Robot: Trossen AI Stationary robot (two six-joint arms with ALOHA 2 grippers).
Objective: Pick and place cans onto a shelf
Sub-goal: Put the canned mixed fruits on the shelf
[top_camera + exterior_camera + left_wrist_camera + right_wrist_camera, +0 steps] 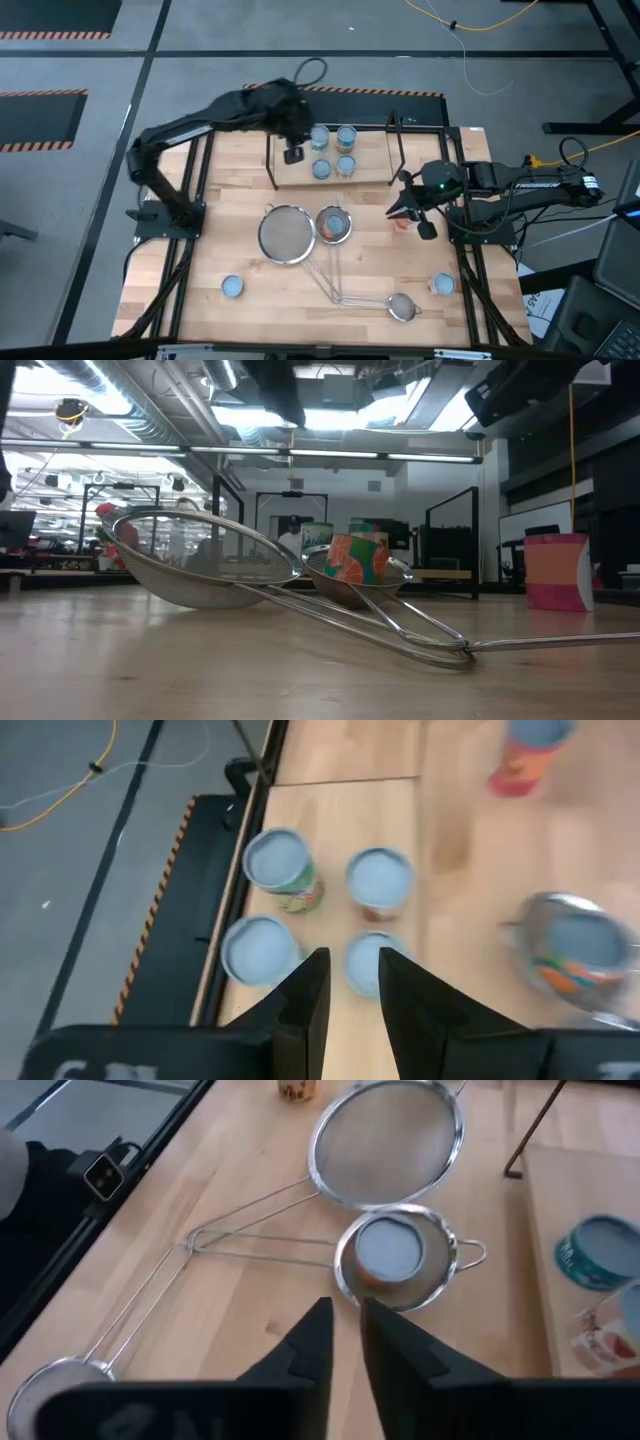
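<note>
Left gripper (293, 152), high view: part open, empty, over the shelf (375, 165) at the table's (230, 220) far edge; four cans (321, 169) on it.
Right gripper (410, 212), high view: near right edge, high above a red can (402, 222), well clear of it.
Low view: another can (357, 558) sits in a strainer (345, 588); grabbing it may snag the rim.
Left wrist view: shelf cans close together but with gaps; descending could knock neighbours.
Right wrist view: narrow gap, nothing held; likely too narrow for the strainer can.
</note>
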